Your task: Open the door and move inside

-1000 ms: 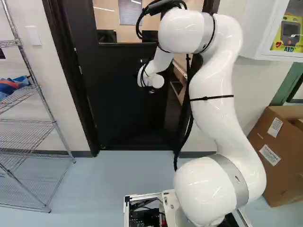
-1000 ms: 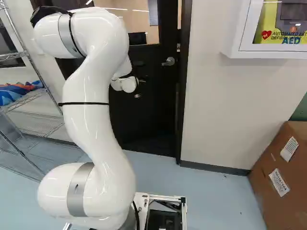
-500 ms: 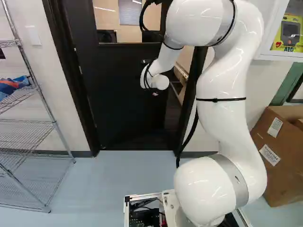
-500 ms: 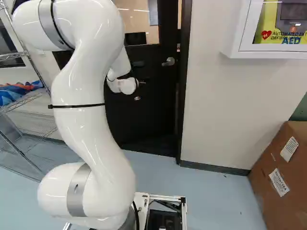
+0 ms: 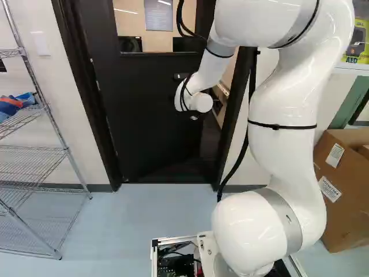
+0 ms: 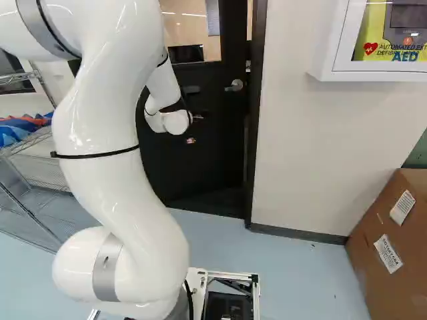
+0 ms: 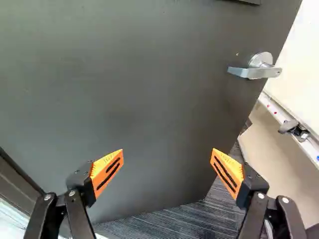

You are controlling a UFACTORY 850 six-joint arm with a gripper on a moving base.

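White walls [image 6: 300,147] and a pale blue floor [image 5: 144,210] frame one dark door [image 5: 155,115], standing ajar at the far side of a room. At the door's face, the end effector [image 6: 195,127] of one white arm [image 6: 130,180] is open, its two fingers spread wide, each with one orange pad [image 7: 107,172]. One lever handle [image 6: 233,85] sits to their right, near the door's free edge; the wrist view and right base view show it, while the left base view does not. One window [image 5: 130,34] is set in the door, above the end effector. Only the wrist view shows the striped dark floor [image 7: 164,221] past the door, and a pale rail [image 7: 313,149] bearing one black object [image 7: 290,128]. Near left, one wire rack [image 5: 34,153] holds blue and orange fabric [image 5: 16,105]. At right are one wall cabinet [image 6: 333,72] and one cardboard box [image 6: 373,287] with two white labels [image 6: 388,254].
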